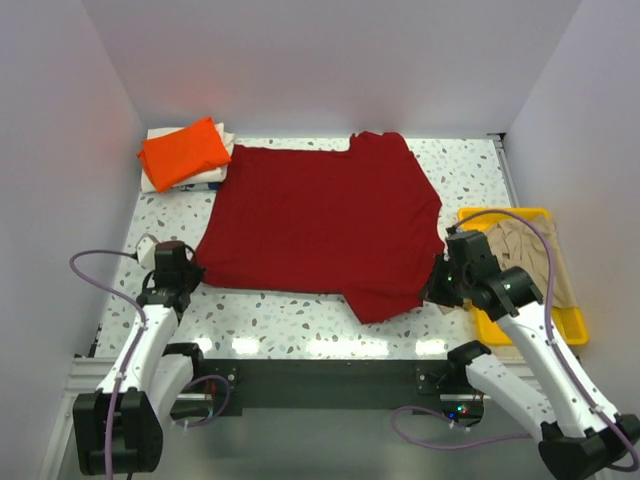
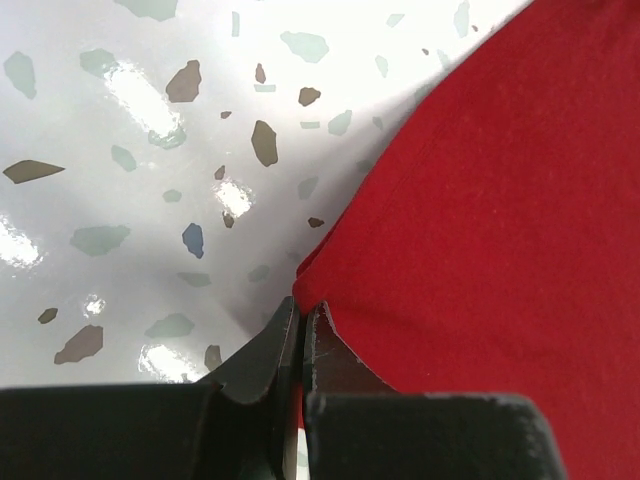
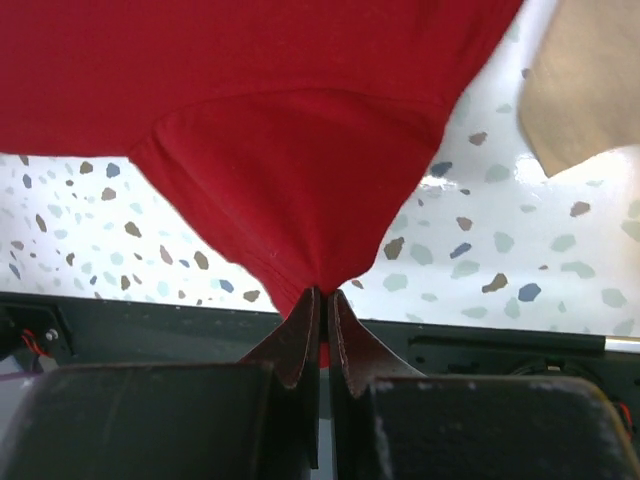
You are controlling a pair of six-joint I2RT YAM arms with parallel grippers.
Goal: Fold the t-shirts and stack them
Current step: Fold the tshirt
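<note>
A dark red t-shirt [image 1: 320, 225] lies spread flat across the middle of the table. My left gripper [image 1: 183, 272] sits at its near left corner, shut on the hem of the red cloth [image 2: 470, 200]. My right gripper [image 1: 440, 283] is at the shirt's right side near the sleeve, shut on a pinch of red cloth [image 3: 290, 180] that pulls up into a point between the jaws. A folded bright orange t-shirt [image 1: 184, 151] rests on a whitish one [image 1: 215, 175] at the back left. A beige-tan t-shirt [image 1: 520, 262] lies in the tray.
The yellow plastic tray [image 1: 500, 214] stands at the right edge, close beside my right arm. White walls enclose the table on the left, back and right. The speckled tabletop [image 1: 290, 318] shows along the near edge, ahead of the dark base rail [image 1: 320, 375].
</note>
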